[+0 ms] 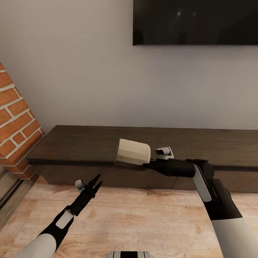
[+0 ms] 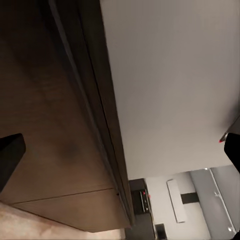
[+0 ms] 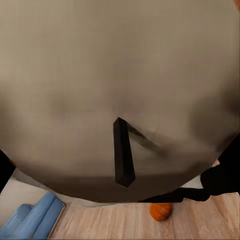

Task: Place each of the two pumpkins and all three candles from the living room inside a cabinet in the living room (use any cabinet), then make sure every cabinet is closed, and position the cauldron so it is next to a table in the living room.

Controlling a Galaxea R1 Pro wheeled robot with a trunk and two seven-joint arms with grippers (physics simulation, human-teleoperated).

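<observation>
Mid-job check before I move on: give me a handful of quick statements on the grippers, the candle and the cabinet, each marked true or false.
1. The right gripper holds a candle. True.
2. The candle stands upright on the cabinet top. False: it is tilted on its side in the gripper, in front of the cabinet's front edge.
3. The left gripper carries a pumpkin. False: its fingers are spread with nothing between them.
4. The cabinet's drawer fronts look closed. True, as far as the head view shows.
5. A pumpkin lies on the wooden floor in the right wrist view. True.
</observation>
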